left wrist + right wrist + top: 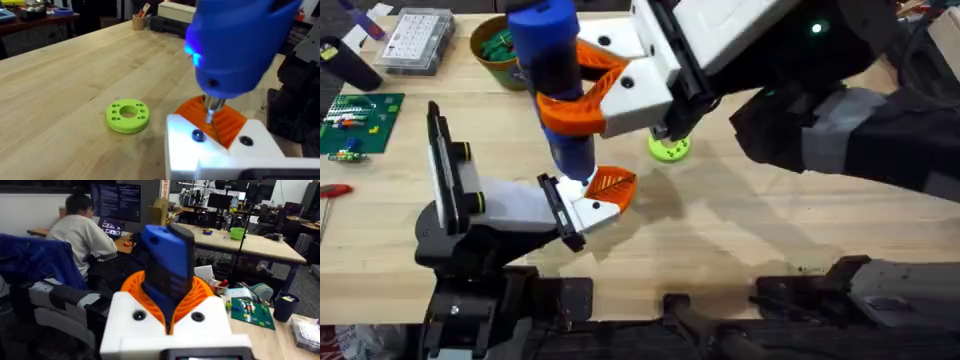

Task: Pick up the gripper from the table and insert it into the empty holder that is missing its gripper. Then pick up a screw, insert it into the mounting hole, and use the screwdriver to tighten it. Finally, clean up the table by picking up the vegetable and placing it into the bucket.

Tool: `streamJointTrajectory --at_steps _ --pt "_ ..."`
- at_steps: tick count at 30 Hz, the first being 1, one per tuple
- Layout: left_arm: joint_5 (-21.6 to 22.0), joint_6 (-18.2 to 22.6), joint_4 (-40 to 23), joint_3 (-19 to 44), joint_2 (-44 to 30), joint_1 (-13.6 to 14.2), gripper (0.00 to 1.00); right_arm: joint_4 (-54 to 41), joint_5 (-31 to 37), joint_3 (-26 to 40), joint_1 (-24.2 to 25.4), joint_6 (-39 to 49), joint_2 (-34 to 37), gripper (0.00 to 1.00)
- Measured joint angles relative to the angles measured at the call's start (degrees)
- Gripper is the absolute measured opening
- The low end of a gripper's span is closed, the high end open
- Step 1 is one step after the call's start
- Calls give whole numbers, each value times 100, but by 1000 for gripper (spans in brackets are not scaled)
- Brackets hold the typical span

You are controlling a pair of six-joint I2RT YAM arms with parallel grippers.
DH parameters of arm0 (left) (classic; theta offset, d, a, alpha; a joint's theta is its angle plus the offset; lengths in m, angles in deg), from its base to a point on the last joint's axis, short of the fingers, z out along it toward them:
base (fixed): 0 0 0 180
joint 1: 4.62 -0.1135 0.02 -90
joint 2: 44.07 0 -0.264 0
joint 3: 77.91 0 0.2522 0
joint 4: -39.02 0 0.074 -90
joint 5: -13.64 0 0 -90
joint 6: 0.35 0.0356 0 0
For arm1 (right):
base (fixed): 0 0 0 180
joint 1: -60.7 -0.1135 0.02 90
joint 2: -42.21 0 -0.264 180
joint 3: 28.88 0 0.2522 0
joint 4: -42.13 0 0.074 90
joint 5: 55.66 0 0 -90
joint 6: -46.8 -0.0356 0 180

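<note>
Above the middle of the wooden table [770, 230], the right gripper [582, 95] clamps the slim bright blue screwdriver [555, 70] upright, its thin metal tip on the left gripper's orange ribbed pad [605, 195]. The left gripper is closed. The tan-orange bucket [495, 45] stands at the far edge, a lime-green disc [669, 148] nearby.

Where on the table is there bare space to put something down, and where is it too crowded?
Bare wood lies right of the green disc and toward the near edge, right of the left gripper. It is crowded around the screwdriver, the gripper and the bucket; the parts box and circuit board fill the far left.
</note>
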Motion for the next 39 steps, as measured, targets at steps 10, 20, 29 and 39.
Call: streamJointTrajectory --at_steps 10,20,29,39 --pt "0 0 0 0 0 0 5 -23 -2 0 0 30 103 13" --pt "0 0 0 0 0 0 5 -119 -1 0 0 37 103 13" --pt "0 0 0 0 0 0 5 -192 0 0 0 39 103 13" --pt "0 0 0 0 0 0 5 -299 0 0 0 118 103 13"
